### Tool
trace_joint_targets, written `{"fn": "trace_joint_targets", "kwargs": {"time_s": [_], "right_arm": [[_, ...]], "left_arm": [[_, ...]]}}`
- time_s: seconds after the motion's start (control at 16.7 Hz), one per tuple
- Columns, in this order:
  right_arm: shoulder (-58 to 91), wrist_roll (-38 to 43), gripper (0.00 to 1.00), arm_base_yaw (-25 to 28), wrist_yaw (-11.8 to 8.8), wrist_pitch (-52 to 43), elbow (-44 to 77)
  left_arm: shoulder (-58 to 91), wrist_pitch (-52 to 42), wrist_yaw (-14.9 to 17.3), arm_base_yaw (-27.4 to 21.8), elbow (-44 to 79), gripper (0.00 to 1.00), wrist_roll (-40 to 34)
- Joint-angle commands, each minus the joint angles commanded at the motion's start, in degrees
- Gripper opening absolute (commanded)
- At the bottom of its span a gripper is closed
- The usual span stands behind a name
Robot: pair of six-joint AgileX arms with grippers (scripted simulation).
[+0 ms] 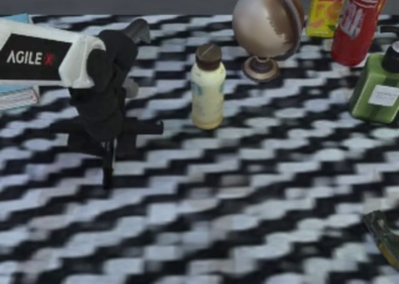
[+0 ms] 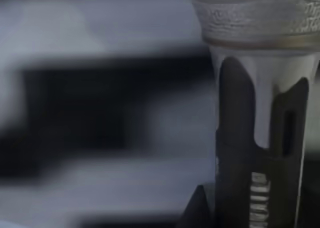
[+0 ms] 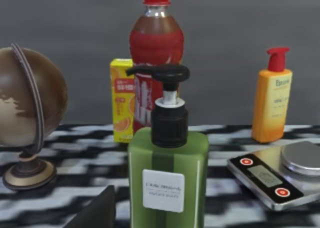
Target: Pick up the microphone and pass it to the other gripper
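L arm reaches in from left, pincer point(image 1: 109, 162) pointing down, clamped on mic point(image 2: 260, 153).

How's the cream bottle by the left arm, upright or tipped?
Upright. In the top view the cream bottle stands on its base on the patterned table, brown cap at the top, beside the left gripper but apart from it.

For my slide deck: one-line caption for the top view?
Left gripper lowered onto the patterned table beside a cream bottle, globe behind.
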Motion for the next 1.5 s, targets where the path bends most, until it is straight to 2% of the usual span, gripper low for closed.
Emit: {"fn": "trace_joint_targets", "kwargs": {"time_s": [0.3,0.54,0.84,1.32,1.5], "right_arm": [[0.0,0.0,1.0,0.0,0.0,0.0,0.0],[0.0,0.0,1.0,0.0,0.0,0.0,0.0],[0.0,0.0,1.0,0.0,0.0,0.0,0.0],[0.0,0.0,1.0,0.0,0.0,0.0,0.0],[0.0,0.0,1.0,0.0,0.0,0.0,0.0]], "left_arm": [[-3.3,-0.6,-0.7,0.0,0.9,0.0,1.0],[-4.8,7.8,2.3,0.1,-0.8,0.0,2.8],[-8.5,27.3,9.5,0.7,-6.2,0.0,6.9],[-17.2,67.1,23.3,2.0,-18.1,0.0,14.6],[-21.1,78.2,27.4,2.5,-21.4,0.0,17.1]]}}
